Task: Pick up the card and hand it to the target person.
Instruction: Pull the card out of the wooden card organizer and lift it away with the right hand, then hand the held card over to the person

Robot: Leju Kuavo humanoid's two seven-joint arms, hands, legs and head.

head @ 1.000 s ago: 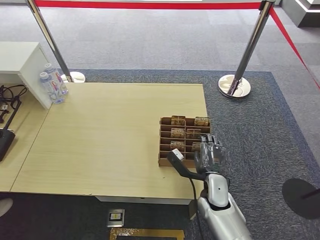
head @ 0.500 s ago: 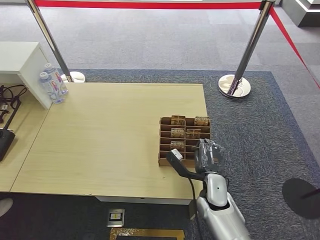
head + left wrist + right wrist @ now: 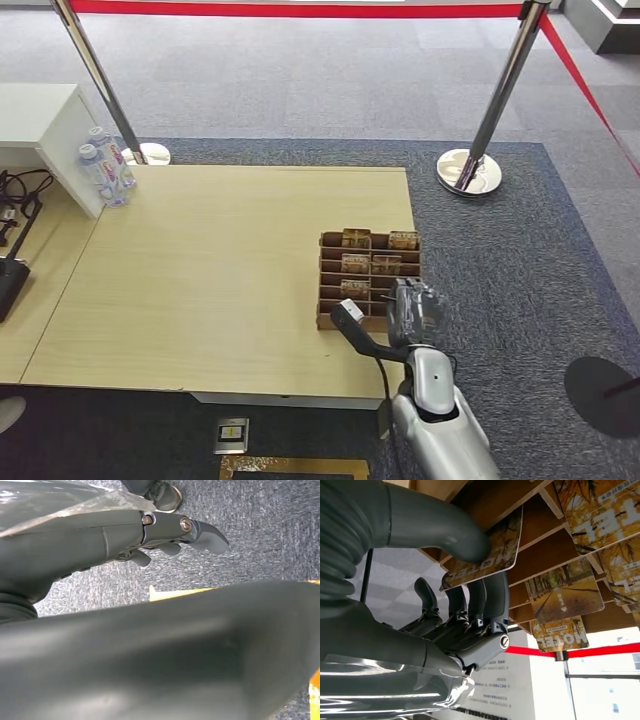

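The fingers (image 3: 486, 600) of the right hand (image 3: 471, 615) are closed on a card (image 3: 490, 550): the thumb presses on its printed face and the darker fingers lie against its back, so the card is pinched between them. The card shows autumn leaves and pale lettering, and it stands at the front of the rack (image 3: 368, 278), a brown cardboard holder with stepped rows. In the head view the right hand (image 3: 411, 312) sits at the rack's near right corner, at the edge of the table (image 3: 211, 270). More cards (image 3: 561, 592) of the same print stand in the rows behind. The rack rests near the table's right end.

The left hand (image 3: 177, 535) hangs over grey carpet, its fingers (image 3: 205, 535) loosely extended and apart, holding nothing.

At the table's far left corner stand water bottles (image 3: 106, 170) beside a white cabinet (image 3: 38, 130). Two chrome posts (image 3: 483, 120) carry a red belt (image 3: 302, 10) across the carpet beyond.
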